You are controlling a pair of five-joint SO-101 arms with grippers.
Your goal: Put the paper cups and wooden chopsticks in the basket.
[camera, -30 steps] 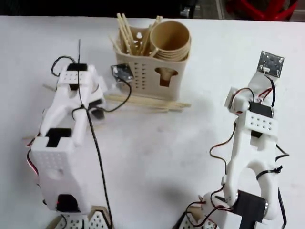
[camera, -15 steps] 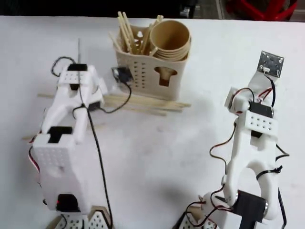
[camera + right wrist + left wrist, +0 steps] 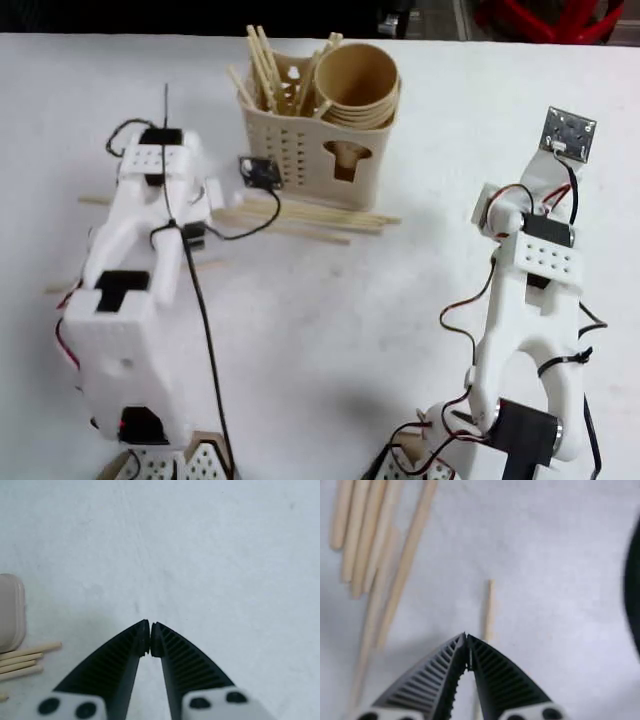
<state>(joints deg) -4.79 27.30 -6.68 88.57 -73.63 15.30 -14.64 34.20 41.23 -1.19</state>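
The thin pale wooden chopsticks [image 3: 408, 555] look light, stiff, roll-prone; pinch mid-length. Left gripper [image 3: 466, 652] and right gripper [image 3: 150, 639]: fingers together, empty.

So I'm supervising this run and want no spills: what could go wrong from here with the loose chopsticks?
The left pincer is shut, and the single chopstick lies past its tip, so it may get pushed, not gripped. The loose chopsticks lie bunched beside the basket; a grab could scatter them.
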